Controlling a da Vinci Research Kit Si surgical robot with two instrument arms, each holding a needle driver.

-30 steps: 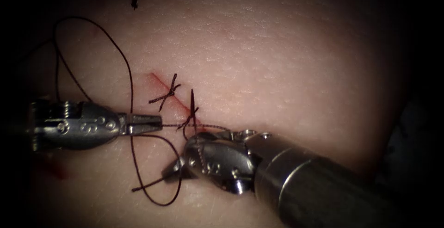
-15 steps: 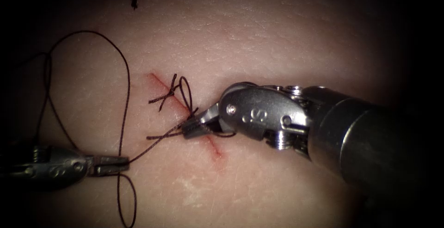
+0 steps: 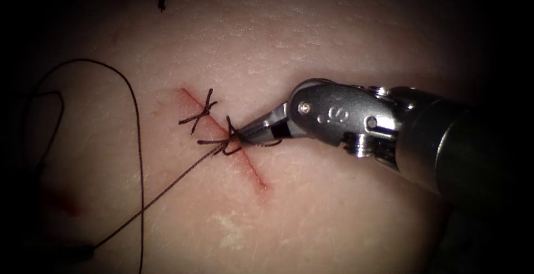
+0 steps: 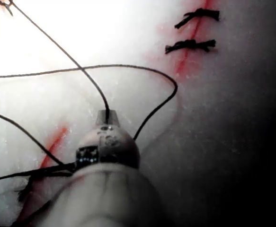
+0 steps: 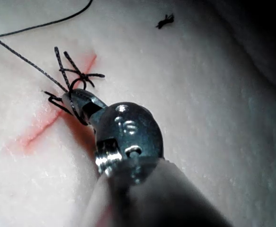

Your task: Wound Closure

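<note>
Stitches: from the endoscope, one tied stitch (image 3: 199, 114) crosses the cut (image 3: 222, 138), a second knot (image 3: 227, 142) sits below it, and the lower cut is open. The right pincer (image 3: 245, 135) is clamped on thread (image 3: 161, 193) at that knot; the strand runs taut down-left. Near the left wrist, the left pincer (image 4: 107, 116) grips thread. Near the right wrist, the cut runs diagonally.

Small dark thread scrap (image 3: 161, 0) lies on skin, well apart from the rest.
</note>
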